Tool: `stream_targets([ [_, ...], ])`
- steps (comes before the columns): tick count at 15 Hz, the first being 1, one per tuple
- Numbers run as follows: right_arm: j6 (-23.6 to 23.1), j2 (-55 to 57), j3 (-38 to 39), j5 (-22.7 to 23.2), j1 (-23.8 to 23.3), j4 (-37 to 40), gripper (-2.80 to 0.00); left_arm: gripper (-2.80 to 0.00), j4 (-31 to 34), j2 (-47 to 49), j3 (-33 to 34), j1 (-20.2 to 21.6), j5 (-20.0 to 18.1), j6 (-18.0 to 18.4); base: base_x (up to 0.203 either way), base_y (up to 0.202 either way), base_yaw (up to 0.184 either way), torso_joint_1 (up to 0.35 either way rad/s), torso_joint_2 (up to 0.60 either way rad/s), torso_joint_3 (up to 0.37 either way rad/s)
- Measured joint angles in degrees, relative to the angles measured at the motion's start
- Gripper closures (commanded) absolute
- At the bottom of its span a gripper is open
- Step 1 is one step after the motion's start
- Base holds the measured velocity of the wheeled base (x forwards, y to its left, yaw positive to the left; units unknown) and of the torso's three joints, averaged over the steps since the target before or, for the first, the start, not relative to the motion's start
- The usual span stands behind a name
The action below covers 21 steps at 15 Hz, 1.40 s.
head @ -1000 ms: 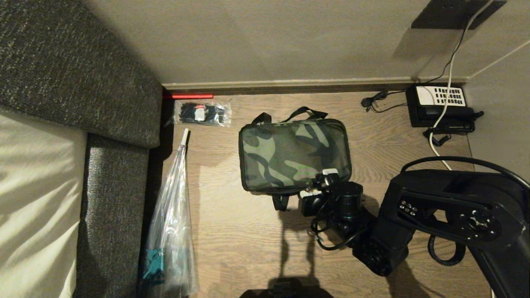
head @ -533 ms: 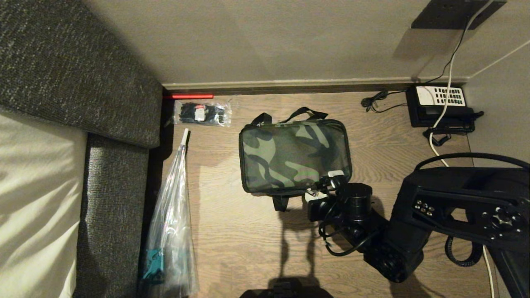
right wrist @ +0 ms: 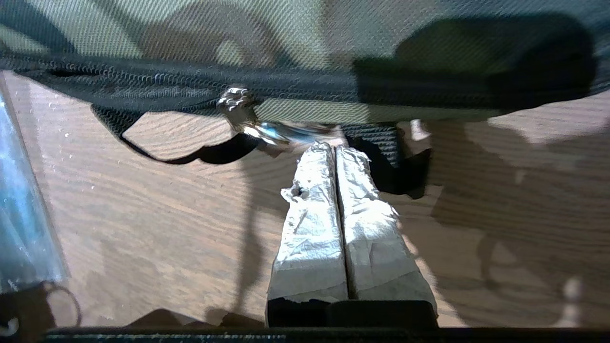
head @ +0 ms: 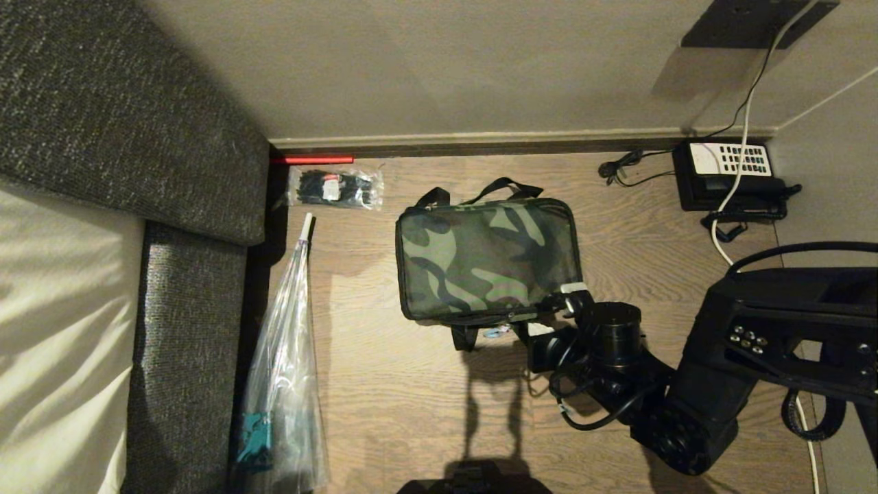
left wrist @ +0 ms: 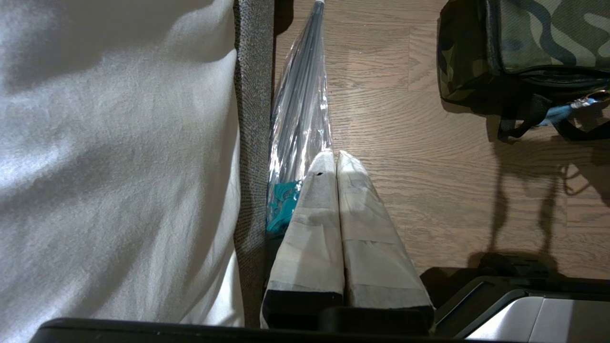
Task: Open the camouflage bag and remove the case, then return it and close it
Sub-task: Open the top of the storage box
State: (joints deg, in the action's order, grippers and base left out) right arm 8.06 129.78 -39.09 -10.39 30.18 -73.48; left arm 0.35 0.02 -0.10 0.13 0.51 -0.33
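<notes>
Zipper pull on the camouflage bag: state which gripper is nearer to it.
Right. The right gripper is shut with its tips at the zipper pull on the camouflage bag. The left gripper is shut, off beside the bagged umbrella.

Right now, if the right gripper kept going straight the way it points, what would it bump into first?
Probably the shiny grey metal zipper pull just past the shut right gripper, then the black side of the camouflage fabric bag. Depth is hard to judge, so it may already be touching.

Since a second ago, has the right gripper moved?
Yes. The right gripper has slid rightward along the bag's near edge, toward the phone's side. The bag itself has stayed put against the wall's skirting.
</notes>
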Motion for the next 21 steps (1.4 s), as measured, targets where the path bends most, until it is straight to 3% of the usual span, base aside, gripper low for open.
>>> stream_targets([
  [4,0.06,-0.63,0.19,0.03,-0.47,0.53,0.00,0.00,-0.02,0.00,0.00,0.00,0.00,0.00,0.000,0.000,0.000,0.000,0.00,0.000],
  [5,-0.04,-0.53,-0.17,0.02,-0.25,1.13,-2.80,0.00,0.00,0.00,0.00,0.00,0.00,0.01,0.000,0.000,0.000,0.000,0.00,0.000],
  [10,0.62,1.05,-3.64,2.56,1.53,2.13,-2.80,0.00,-0.02,0.00,0.02,0.05,0.00,0.01,0.000,0.000,0.000,0.000,0.00,0.000],
  [21,0.51,7.26,-9.02,2.55,2.53,-2.62,-2.80,0.00,-0.02,0.00,0.02,0.00,-0.02,0.00,0.000,0.000,0.000,0.000,0.00,0.000],
])
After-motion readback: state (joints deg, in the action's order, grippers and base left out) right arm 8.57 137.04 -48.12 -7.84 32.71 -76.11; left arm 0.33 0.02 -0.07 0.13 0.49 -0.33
